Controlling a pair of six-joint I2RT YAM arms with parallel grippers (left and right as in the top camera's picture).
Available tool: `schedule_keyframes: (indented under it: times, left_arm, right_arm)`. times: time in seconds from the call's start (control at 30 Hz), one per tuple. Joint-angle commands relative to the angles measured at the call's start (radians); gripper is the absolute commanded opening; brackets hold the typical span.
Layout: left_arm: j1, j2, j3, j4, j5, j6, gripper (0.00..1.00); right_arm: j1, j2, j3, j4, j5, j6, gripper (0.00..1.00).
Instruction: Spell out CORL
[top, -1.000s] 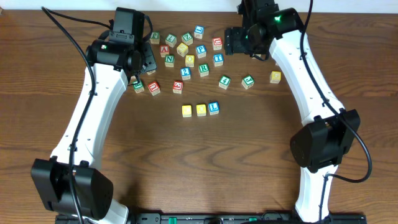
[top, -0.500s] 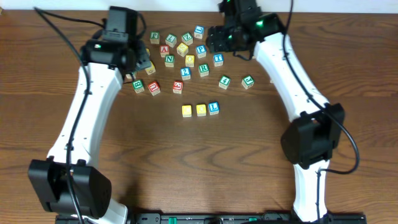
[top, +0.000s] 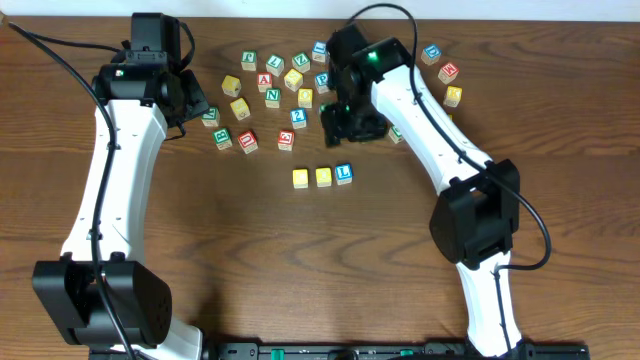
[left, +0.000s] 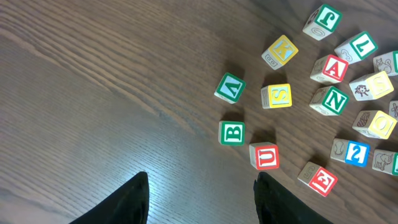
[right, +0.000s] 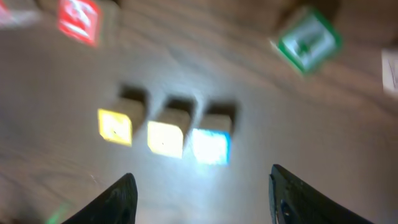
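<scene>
Nearest the robot, two yellow cubes (top: 300, 178) (top: 323, 177) and the blue L cube (top: 343, 174) stand side by side in a row on the surface (top: 300, 260), with L at the right arm's end. Just beyond them the right end effector (right: 202, 177) hangs with its fingers spread and nothing between them; a green cube (right: 308, 38) nearby is too blurred to read. Farther back, the left end effector (left: 200, 183) is likewise spread and empty, near loose cubes (left: 277, 96) B, U, S and A.
</scene>
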Motion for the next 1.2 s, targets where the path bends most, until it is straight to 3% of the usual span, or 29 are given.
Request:
schedule_keyframes:
  times: [0.0,0.53,1.17]
  left_arm:
    - [0.001,0.005,-0.001,-0.004,-0.013,-0.008,0.54]
    - [0.001,0.005,-0.001,-0.004,-0.013,-0.008,0.54]
    - [0.001,0.005,-0.001,-0.003,-0.013,-0.008,0.54]
  right_arm:
    - [0.010,-0.006,-0.027,-0.056,0.081,-0.010,0.62]
    - [0.031,-0.006,-0.269,0.165,0.106,-0.010,0.59]
    - [0.055,-0.006,-0.313,0.218,0.102,-0.005,0.56]
